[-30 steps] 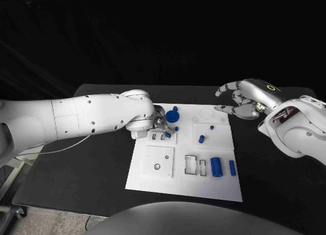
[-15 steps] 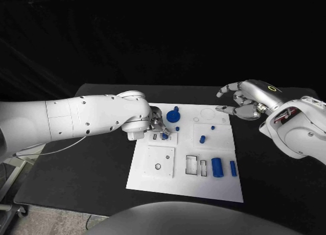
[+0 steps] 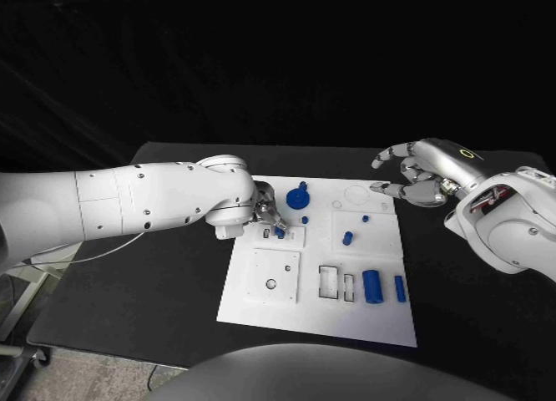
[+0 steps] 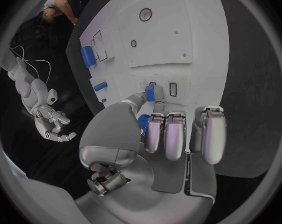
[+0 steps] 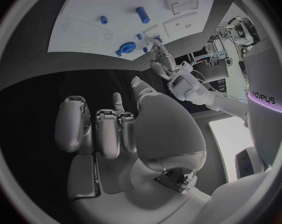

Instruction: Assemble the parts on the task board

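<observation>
The white task board [image 3: 260, 296] lies in the middle of the black bench [image 3: 146, 284], long side running away from the robot. The left hand [image 3: 269, 215] is down on the board's far left part, and in its wrist view it pinches a small blue piece [image 4: 150, 91] between thumb and a finger, the tip of the piece right at a pair of little slots [image 4: 172, 88] in the board; the other fingers [image 4: 178, 134] lie side by side just behind. I cannot tell whether the piece is already seated in a slot or only touching it.

The right hand [image 3: 413, 175] hovers over the board's far right corner, fingers curled loosely and apart, with nothing in them.

On the board, a round blue knob-like part [image 3: 296, 198] sits near the far edge, just beside the left hand. A small blue peg [image 3: 364, 219] and a short blue cylinder [image 3: 346, 238] stand on a raised square plate to the right of the middle. Nearer the robot, two rectangular recesses [image 3: 327, 281] sit side by side, with a fat blue cylinder [image 3: 372, 286] and a thin blue bar [image 3: 398, 288] lying just to their right. A second square plate [image 3: 272, 274] on the left carries a round hole [image 3: 270, 284].
</observation>
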Robot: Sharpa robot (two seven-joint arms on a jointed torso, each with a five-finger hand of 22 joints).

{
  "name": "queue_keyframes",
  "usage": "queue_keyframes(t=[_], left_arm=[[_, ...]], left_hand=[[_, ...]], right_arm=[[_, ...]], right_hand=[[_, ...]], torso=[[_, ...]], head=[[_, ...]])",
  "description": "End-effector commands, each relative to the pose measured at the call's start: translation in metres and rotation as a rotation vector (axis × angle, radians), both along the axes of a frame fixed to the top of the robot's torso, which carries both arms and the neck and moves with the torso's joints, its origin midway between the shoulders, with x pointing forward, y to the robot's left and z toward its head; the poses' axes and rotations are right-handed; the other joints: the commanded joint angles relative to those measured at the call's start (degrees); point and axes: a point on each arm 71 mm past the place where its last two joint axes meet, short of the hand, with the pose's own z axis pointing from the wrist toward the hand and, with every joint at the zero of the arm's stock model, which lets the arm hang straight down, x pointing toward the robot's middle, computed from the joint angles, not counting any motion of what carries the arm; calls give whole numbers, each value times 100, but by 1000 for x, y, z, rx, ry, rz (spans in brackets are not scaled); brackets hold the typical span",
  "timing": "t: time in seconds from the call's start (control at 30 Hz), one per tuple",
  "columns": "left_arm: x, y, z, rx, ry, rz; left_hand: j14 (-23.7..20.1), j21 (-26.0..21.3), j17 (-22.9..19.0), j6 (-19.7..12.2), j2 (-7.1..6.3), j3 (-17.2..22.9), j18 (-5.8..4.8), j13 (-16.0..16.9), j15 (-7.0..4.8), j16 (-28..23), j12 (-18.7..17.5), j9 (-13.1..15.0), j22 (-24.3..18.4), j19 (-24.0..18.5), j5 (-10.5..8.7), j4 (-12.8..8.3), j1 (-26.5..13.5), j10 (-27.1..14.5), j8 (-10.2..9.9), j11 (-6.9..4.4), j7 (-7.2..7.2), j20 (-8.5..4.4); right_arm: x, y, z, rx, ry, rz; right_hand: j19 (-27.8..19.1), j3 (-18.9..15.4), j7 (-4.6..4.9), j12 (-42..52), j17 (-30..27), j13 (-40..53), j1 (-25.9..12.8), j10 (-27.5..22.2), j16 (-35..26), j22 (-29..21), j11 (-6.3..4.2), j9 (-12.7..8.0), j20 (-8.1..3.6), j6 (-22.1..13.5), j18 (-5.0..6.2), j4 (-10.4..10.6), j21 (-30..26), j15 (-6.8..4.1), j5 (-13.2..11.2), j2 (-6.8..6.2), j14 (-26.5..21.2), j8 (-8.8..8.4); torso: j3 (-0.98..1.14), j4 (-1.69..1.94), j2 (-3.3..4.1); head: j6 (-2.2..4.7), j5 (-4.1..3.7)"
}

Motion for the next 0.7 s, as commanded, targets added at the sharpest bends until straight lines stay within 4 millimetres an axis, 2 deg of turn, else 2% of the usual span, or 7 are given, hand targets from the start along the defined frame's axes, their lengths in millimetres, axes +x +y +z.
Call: queue_keyframes(t=[0.03,0.3,0.7], left_arm=[[-1,-1,0,3,-17,-14],[-1,0,-1,14,-27,-21],[-5,-2,-6,17,-19,-31]], left_hand=[[612,-24,1509,60,4,57,47,1510,-4,14,14,8,1289,298,-10,-27,-47,600,-30,1,-50,-22],[612,-29,1509,57,3,74,49,1510,-3,14,14,14,1284,291,-17,-30,-54,600,-38,2,-49,-21],[612,-37,1509,54,3,131,51,1510,1,14,14,35,1279,282,-47,-36,-79,600,-60,7,-42,-17]], right_arm=[[0,0,-1,-7,9,1],[0,0,-2,-8,12,0],[0,-1,-3,-7,19,-3]], right_hand=[[-15,35,10,22,933,1507,34,601,-34,908,30,-9,4,45,-6,10,-35,24,22,17,410,14],[-17,35,11,22,927,1507,35,601,-40,907,30,-11,5,45,-5,10,-40,24,22,18,408,13],[-17,35,11,22,927,1507,35,601,-40,907,30,-11,5,45,-5,10,-40,24,22,18,408,13]], torso=[[-2,1,0],[4,-3,-5],[-6,-9,1]], head=[[0,-4],[0,-1],[0,-2]])
